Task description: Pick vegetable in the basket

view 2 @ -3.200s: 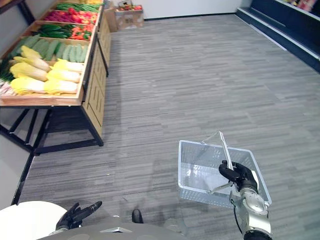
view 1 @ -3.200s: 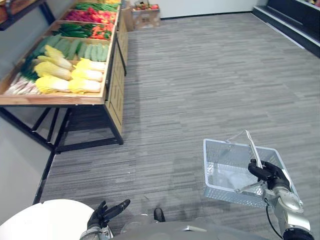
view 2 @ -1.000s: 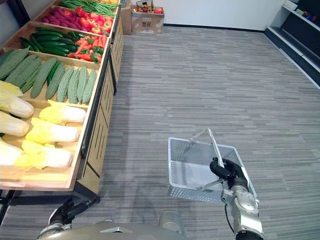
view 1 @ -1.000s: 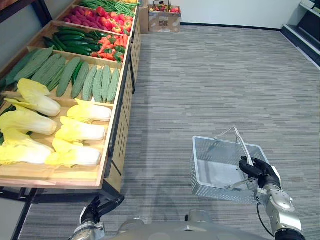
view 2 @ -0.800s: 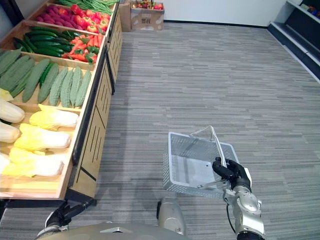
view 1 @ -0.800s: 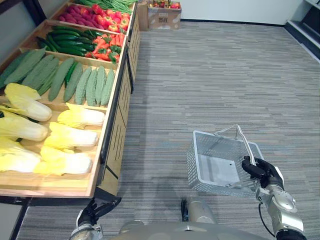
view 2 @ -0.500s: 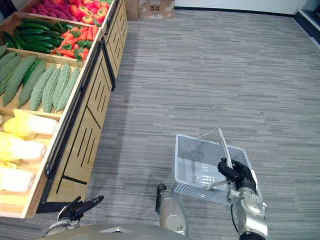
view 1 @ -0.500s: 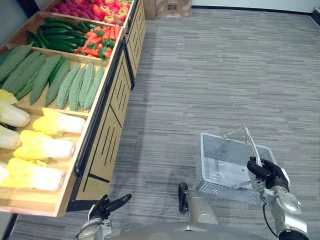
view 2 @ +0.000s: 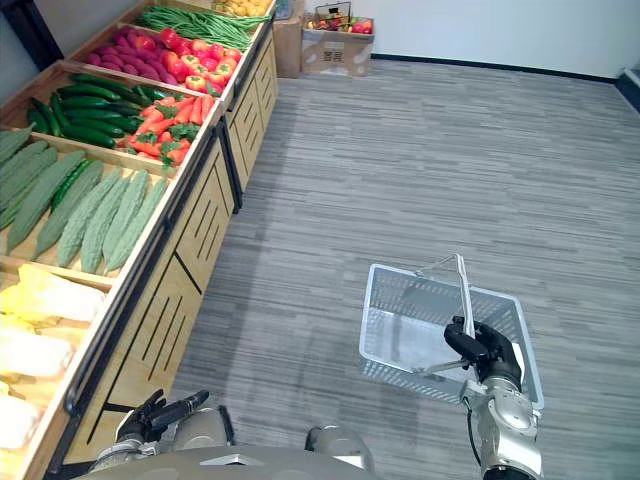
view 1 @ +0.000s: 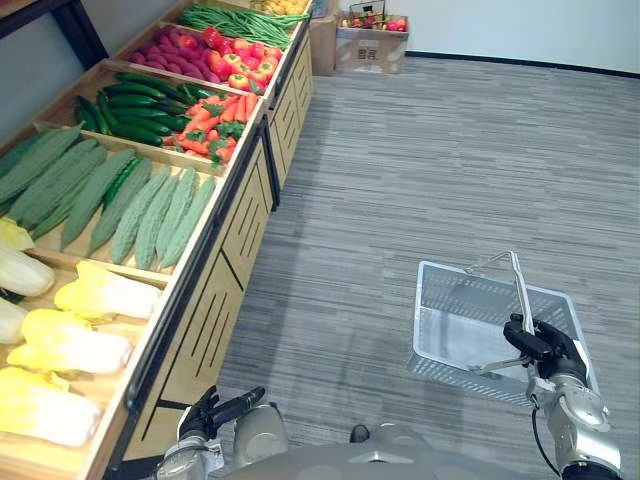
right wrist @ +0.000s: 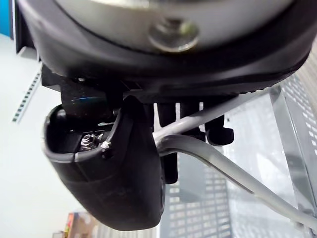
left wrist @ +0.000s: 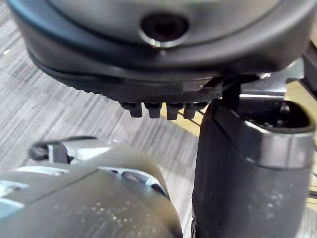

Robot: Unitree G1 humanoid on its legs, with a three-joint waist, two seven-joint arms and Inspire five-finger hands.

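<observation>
Judging by how things lie, the task has barely begun: no vegetable is picked yet

Left eye view: a wooden bench (view 1: 215, 300) runs down the left of the frame. Its compartments hold pale cabbages (view 1: 100, 295) at lower left, ridged green gourds (view 1: 140, 205) above them, then cucumbers (view 1: 130, 105) and carrots (view 1: 210, 115) toward the upper left. The left hand (view 1: 215, 412) sits at the bottom edge, fingers straight and apart, holding nothing.

Right eye view: a plastic basket (view 2: 415, 383) hangs at lower right over the floor, well apart from the bench. It looks empty. The right hand (view 2: 487, 350) carries it.

Left wrist view: fingers uncurled above grey floor.

Right wrist view: fingers clamped round the basket's grey handle (right wrist: 208, 156).

Reaching, picking and loading all remain
</observation>
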